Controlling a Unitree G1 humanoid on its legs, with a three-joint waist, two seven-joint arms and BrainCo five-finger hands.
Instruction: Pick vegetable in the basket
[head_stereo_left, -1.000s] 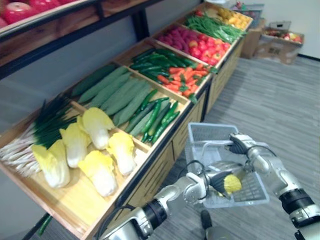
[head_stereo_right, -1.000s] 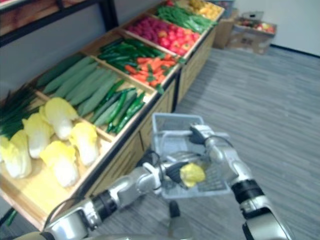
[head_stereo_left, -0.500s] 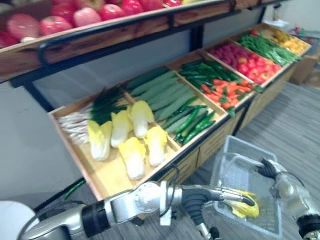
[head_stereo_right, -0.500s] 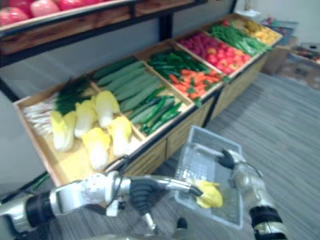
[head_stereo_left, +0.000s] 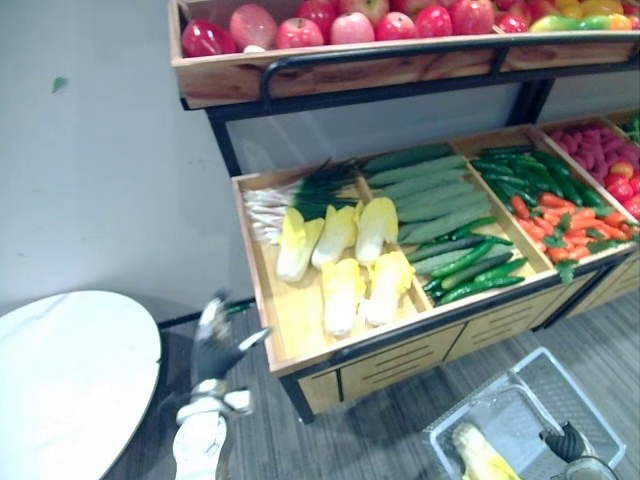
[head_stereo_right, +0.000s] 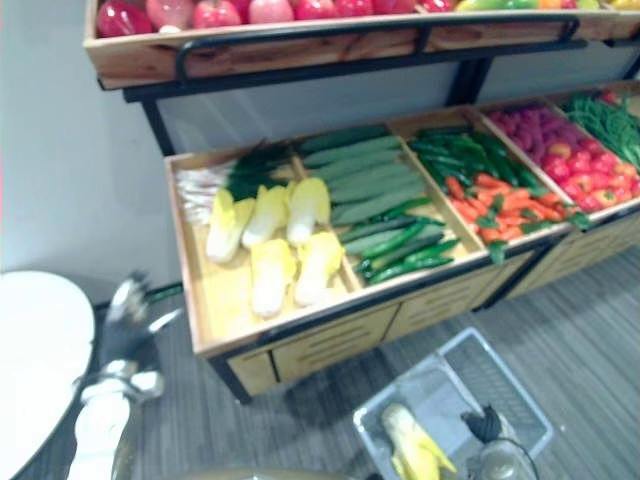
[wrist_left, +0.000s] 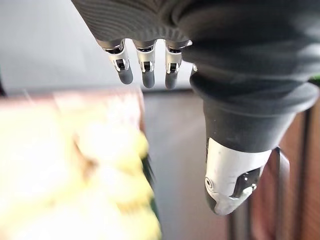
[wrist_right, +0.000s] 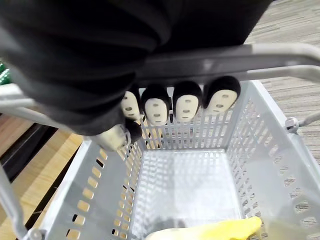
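The wooden produce shelf crosses the middle of the frame, with loose cabbages near its front left corner and cucumbers beside them. Its front rim is low, so a careless sweep across it would likely roll something onto the floor.

The grey plastic basket sits at the lower right edge of the frame. It hangs from its handle, with the right hand above it and its fingers curled tightly round the bar. A basket carried from one bar can swing or tip. If the wrist rolls or the grip slackens, its load could slide to the low side or spill out.

That load is one pale yellow cabbage, the task's vegetable, lying in the basket's near end. It is off-centre, which I judge adds to the tilt.

The left hand is raised at the lower left, just beside the shelf's front left corner. Its fingers are straight and loosely apart, holding nothing. If it reaches in for another vegetable, its arm could clip that corner or nudge the nearest cabbages.
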